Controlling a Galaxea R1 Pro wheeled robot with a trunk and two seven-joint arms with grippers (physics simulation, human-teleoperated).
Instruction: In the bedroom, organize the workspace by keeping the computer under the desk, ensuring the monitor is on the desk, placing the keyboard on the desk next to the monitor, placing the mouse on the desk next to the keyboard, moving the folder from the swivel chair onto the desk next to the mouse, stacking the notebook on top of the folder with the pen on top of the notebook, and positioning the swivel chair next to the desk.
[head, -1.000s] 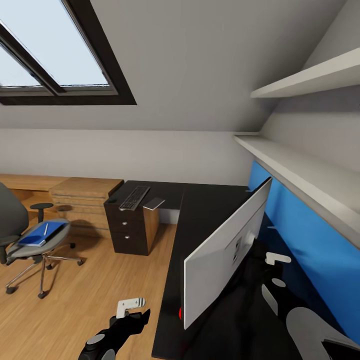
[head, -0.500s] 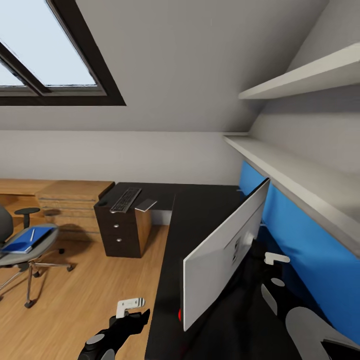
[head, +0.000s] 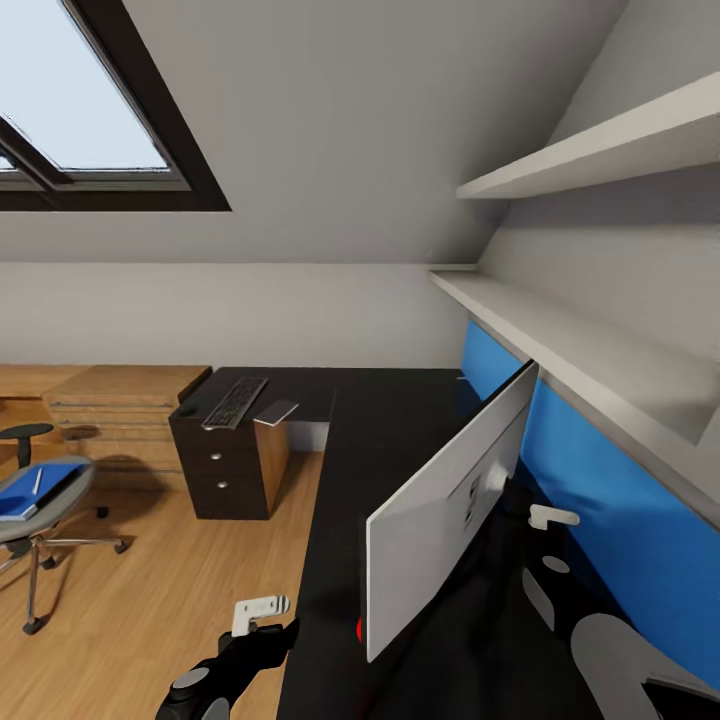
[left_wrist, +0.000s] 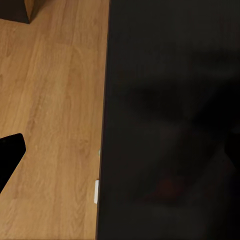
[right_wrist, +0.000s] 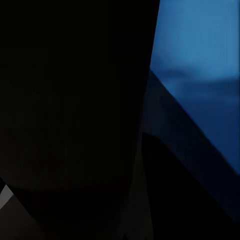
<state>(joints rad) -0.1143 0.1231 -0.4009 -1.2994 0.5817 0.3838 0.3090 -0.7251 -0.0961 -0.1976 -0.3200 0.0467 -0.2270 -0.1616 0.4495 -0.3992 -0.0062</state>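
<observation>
Compared with one second ago, the whole head view has turned to the right, so the swivel chair (head: 40, 505) now sits at the left edge of the picture; this is the camera, not the things. On its seat lies the blue folder (head: 32, 490) with a pale pen (head: 37, 481) on top. Black and L-shaped, the worktop (head: 400, 420) runs along a blue back panel (head: 610, 490). At its far end, above the black drawer unit (head: 215, 465), the keyboard (head: 234, 402) lies flat, and just beside it is a small grey notebook (head: 276, 411). Nearer to the robot, the monitor (head: 450, 505) is held over the worktop by the right gripper, with its pale grey back to the camera. Over the wooden floor (head: 170, 580), just beside the worktop edge, hangs the left gripper (head: 262, 612); I cannot tell how wide it is. Behind the monitor is the right gripper (head: 552, 520), and its opening I cannot tell either.
</observation>
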